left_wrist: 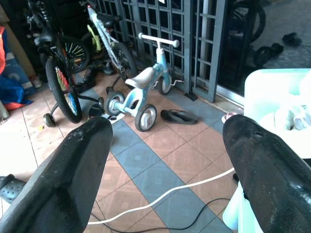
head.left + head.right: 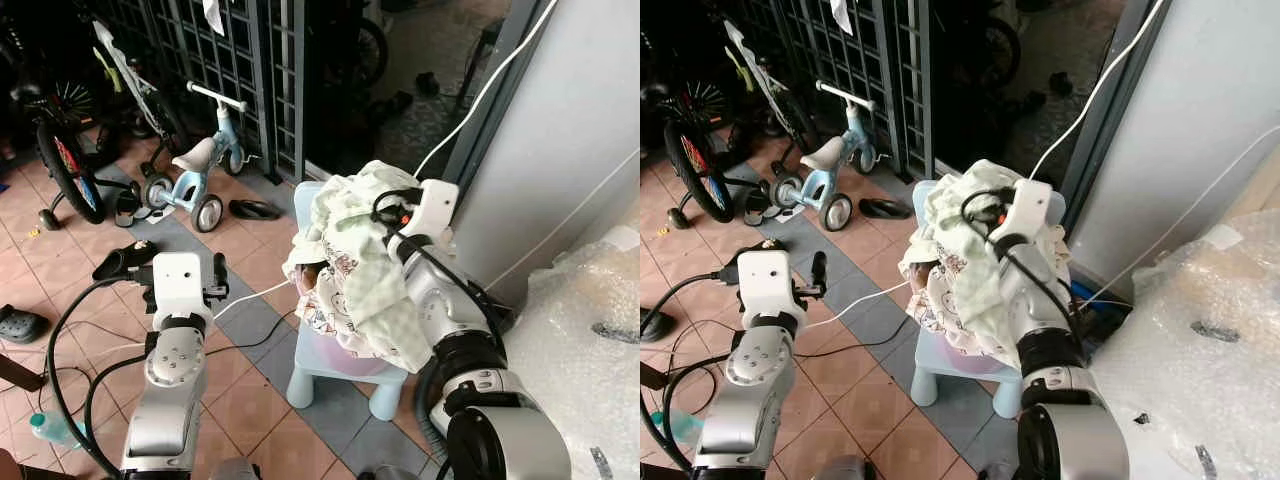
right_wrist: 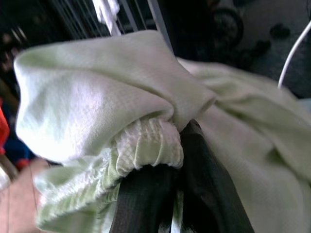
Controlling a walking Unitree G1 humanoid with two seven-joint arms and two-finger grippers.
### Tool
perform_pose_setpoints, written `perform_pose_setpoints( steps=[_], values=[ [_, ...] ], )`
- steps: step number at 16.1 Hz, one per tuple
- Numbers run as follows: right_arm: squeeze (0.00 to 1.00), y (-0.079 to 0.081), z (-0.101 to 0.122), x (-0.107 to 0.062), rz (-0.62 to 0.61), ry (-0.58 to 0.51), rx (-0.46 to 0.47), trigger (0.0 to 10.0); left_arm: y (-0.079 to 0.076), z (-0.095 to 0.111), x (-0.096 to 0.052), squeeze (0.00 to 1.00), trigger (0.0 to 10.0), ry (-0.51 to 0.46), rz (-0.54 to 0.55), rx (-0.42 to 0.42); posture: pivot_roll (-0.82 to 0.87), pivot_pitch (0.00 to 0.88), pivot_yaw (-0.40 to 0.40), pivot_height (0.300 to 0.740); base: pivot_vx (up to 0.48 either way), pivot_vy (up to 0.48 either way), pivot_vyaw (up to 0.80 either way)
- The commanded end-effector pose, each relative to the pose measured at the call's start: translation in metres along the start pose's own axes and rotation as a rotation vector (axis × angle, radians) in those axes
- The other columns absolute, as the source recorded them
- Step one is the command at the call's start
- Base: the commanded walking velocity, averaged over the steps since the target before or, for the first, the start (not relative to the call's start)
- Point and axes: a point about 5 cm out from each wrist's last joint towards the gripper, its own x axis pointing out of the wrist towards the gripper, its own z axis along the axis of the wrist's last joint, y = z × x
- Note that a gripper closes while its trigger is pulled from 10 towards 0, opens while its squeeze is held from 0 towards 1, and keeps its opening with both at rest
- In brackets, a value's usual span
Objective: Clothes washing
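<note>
Pale-green garment [image 3: 97, 97] is pinched in our right gripper [image 3: 165, 170] at one o'clock, mid-lift; left gripper [image 1: 165, 160] gapes idle; next, carrying it washer-ward.

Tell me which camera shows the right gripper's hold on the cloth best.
The right wrist view: its black fingers close up, pinched shut on the pale green cloth. The eye views show the cloth heaped beneath the right arm above a blue stool, hiding the hold. The left wrist view shows the stool's edge.
</note>
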Motion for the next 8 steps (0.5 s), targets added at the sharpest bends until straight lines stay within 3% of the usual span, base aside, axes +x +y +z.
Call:
perform_pose_setpoints(
  steps=[1, 4, 8],
  values=[
    [0.00, 0.004, 0.026, 0.000, 0.035, -0.092, 0.031, 0.0, -0.001, 0.003, 0.003, 0.00, 10.0, -0.017, -0.009, 0.003, 0.05, 0.000, 0.021, 0.740, 0.000, 0.000, 0.00],
    [0.00, 0.011, 0.056, -0.005, 0.105, -0.193, 0.019, 0.0, -0.003, 0.009, 0.009, 0.00, 10.0, -0.053, -0.001, 0.007, 0.04, 0.000, 0.023, 0.740, 0.000, 0.000, 0.00],
    [0.00, 0.014, 0.095, -0.015, 0.154, -0.329, -0.101, 0.0, -0.005, 0.014, 0.015, 0.00, 10.0, -0.075, 0.010, 0.000, 0.03, 0.000, 0.022, 0.740, 0.000, 0.000, 0.00]
  ],
)
